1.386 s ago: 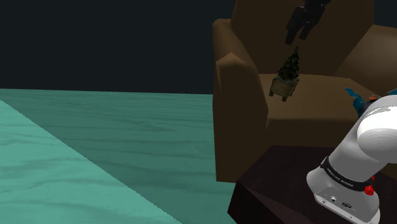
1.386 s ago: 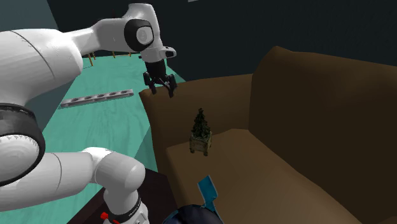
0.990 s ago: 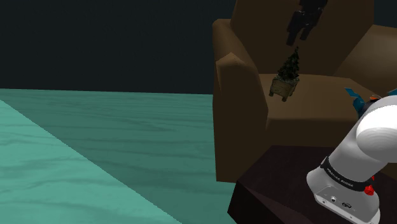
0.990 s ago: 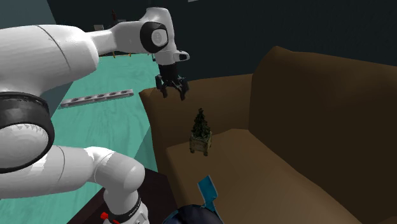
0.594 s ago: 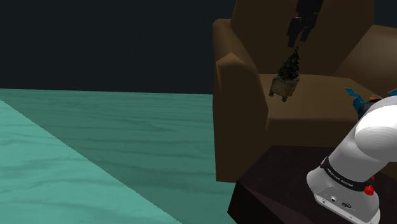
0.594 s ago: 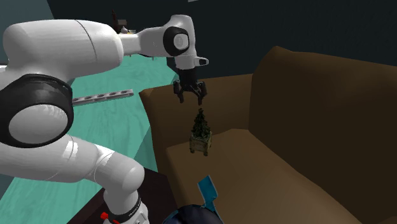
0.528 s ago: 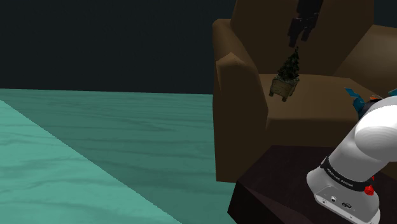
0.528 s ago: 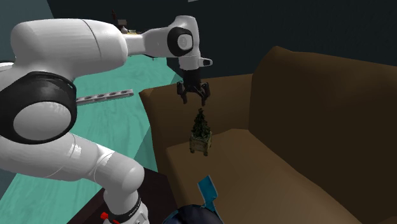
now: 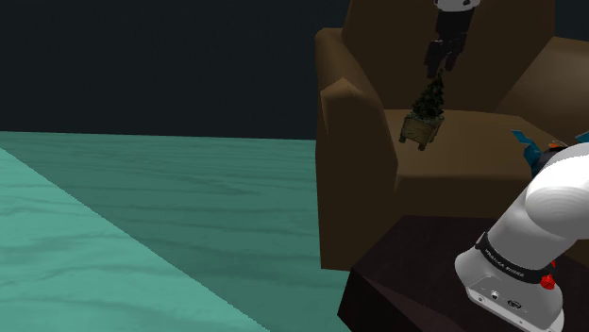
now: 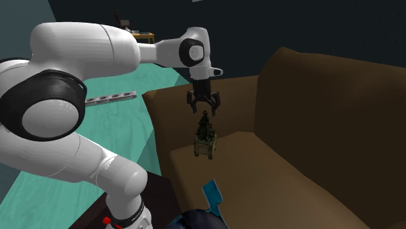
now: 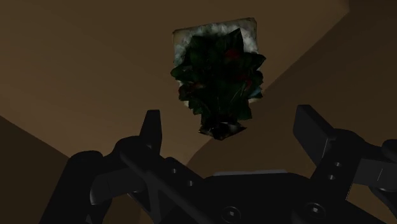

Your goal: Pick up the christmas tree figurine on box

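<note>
Bulky glossy white arm [image 10: 84, 45] of rounded shells, wide black joint discs [image 10: 47, 110], black collar [image 9: 510, 262] with small white lettering, red tabs [image 9: 549, 280] beside it, slim all-black gripper [image 10: 203, 108], blocky fingers [image 11: 313, 130], round screw heads [image 11: 226, 212] on its body

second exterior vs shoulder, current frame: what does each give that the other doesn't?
Second exterior adds the arm's white upper links arching across to the sofa, and a grey holed strip lying on the teal floor.

Shoulder adds the broad outer side of the sofa's armrest and the wide run of floor beside it.

Both show the open gripper hanging just above the tree figurine. The figurine stands upright in its box on the brown seat, with a blue object nearer the stand.
</note>
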Tool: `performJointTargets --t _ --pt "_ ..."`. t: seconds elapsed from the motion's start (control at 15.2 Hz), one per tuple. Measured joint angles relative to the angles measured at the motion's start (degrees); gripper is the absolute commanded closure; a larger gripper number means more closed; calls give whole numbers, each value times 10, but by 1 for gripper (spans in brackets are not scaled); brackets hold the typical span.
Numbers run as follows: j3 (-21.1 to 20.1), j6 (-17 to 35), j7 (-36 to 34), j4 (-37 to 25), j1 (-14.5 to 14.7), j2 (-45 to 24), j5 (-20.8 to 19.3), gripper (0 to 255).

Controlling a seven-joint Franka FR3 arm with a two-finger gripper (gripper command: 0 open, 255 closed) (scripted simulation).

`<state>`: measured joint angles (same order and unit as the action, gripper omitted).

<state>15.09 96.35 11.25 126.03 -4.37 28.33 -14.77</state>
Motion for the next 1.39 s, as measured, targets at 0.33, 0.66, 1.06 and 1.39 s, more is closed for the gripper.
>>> performJointTargets --t 0.33,0.66,1.06,1.39 --pt "2 20 -2 21 -1 2 -2 255" --pt "2 21 -3 22 -1 4 -3 255" --pt "1 5 0 6 0 1 0 255" --pt "-2 -32 6 -35 1 -3 3 255"
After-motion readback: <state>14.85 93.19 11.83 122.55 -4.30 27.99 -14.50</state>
